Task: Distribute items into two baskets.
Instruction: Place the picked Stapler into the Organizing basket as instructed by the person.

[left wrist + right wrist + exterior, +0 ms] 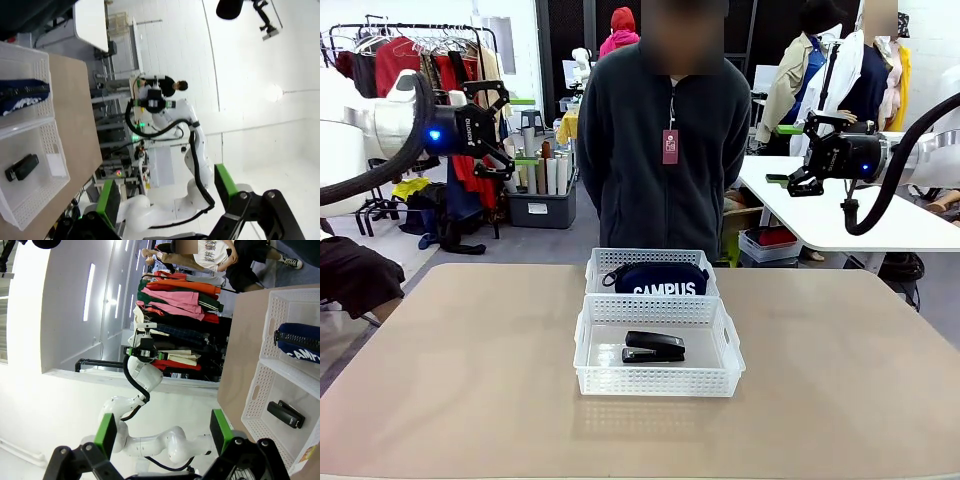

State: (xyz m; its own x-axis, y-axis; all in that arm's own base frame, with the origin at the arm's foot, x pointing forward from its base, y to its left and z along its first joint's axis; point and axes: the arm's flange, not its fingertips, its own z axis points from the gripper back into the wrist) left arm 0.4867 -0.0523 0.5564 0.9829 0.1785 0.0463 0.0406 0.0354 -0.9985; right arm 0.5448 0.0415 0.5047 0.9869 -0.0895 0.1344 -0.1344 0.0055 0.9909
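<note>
Navy blue soft zip pouch with white "CAMPUS" lettering lies in the far translucent white perforated plastic basket, grasped by nothing; both robot jaws are released, spread wide and empty. Left gripper, black with green pads, hangs high at the left side, well apart from the baskets, jaws facing toward the middle. Right gripper hangs high at the right, also well clear, jaws parted. Left wrist view: own green-padded fingers wide apart, nothing between them. Right wrist view: green pads likewise spread, nothing between. Small black desk stapler lies flat on the floor of the near translucent white lattice basket, roughly centred. Two baskets sit touching, one behind the other, on the middle of the tan bench; near one slightly wider in view. Pouch fills most of the far basket, zip pull at its left end. Person in dark grey zip fleece stands just behind the bench's far edge, arms behind back, red tag hanging at chest.
</note>
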